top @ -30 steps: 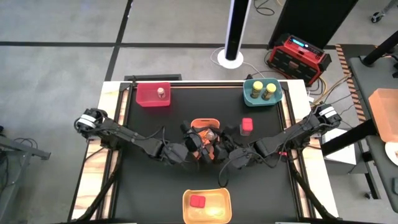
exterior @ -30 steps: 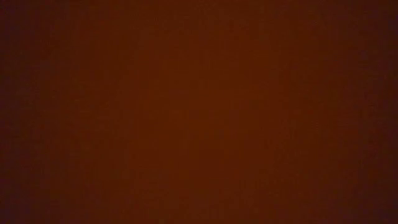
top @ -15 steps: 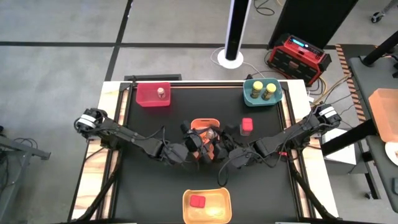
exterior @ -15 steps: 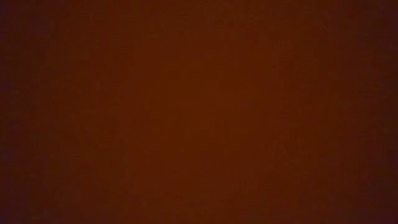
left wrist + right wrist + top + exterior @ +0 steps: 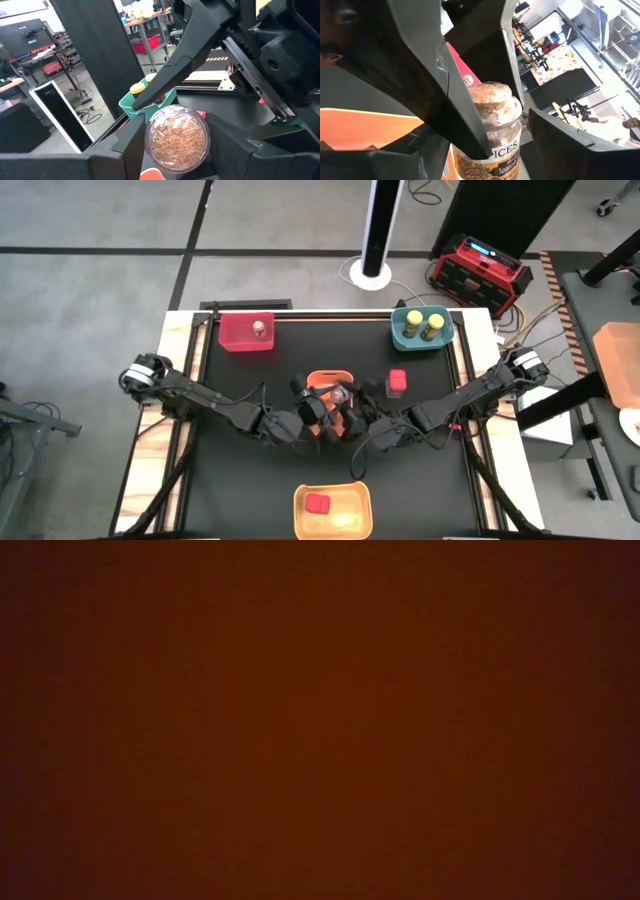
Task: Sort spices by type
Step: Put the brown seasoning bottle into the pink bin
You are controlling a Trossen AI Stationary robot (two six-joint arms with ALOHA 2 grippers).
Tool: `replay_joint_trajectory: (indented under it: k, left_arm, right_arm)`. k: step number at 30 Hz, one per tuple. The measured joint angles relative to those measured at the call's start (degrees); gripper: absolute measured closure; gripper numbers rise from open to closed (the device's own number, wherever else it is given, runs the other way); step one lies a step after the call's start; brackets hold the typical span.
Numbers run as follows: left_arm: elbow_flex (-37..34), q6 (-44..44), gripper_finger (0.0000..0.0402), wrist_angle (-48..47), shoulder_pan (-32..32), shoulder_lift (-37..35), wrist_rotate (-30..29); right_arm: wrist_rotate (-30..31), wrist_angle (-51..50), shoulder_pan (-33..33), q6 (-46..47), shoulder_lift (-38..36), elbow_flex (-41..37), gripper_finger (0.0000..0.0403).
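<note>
Two yellow-lidded jars (image 5: 421, 325) stand upright side by side in the teal bin at one o'clock. A tiny jar (image 5: 259, 329) sits in the red bin at eleven. One red cube box (image 5: 398, 381) rests on the desk just right of centre; another red cube (image 5: 318, 504) lies in the yellow bin at six. At centre, a cork-topped spice jar (image 5: 490, 130) is clamped on its side between both end effectors.

Grey floor (image 5: 90, 220) crossed by dark lines — red case (image 5: 480, 268) beyond the table.
</note>
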Motion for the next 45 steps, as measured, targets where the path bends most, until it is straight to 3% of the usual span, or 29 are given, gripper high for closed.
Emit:
replay_joint_trajectory:
  k: [6,11,14,20,25,30,34,37,42,45]
  left_arm:
    - [0.00,4.03,0.0236,-5.13,0.07,-3.06,-2.24]
    - [-0.15,1.89,0.0236,-19.66,1.92,-11.01,-4.16]
    - [-0.07,-3.39,0.0236,-31.74,5.32,-16.49,-0.32]
    - [-0.07,-17.17,0.0236,-58.37,20.65,-26.44,11.11]
    - [-0.48,-20.71,0.0236,-70.33,37.23,-29.23,18.99]
    - [-1.50,-16.77,0.0236,-70.33,50.12,-27.84,28.33]
    - [-2.45,-13.82,0.0236,-69.42,56.52,-25.09,29.73]
    - [-3.91,-13.06,0.0236,-65.94,60.19,-24.18,30.30]
    - [-8.34,-12.29,0.0236,-59.27,64.70,-23.73,38.01]
    - [-11.59,-12.45,0.0236,-55.32,65.90,-24.14,38.69]
  right_arm:
    - [2.32,0.57,0.34,0.52,-0.19,0.44,0.0158]
    - [3.01,0.69,0.73,2.62,-1.17,0.59,0.0166]
    - [2.97,0.18,0.63,4.50,-2.02,0.50,0.0170]
    - [2.42,-0.77,0.63,9.27,-4.93,0.68,0.0177]
    - [2.01,-2.76,0.63,11.21,-6.25,0.57,0.0179]
    - [1.95,-3.01,0.63,11.42,-6.18,0.42,0.0178]
    - [1.94,-3.97,0.63,11.90,-6.08,0.35,0.0182]
    - [1.94,-6.13,0.63,13.43,-6.08,0.35,0.0183]
    - [1.95,-7.95,0.61,15.40,-6.03,0.22,0.0184]
    - [1.94,-8.87,0.61,16.66,-6.01,-0.09,0.0184]
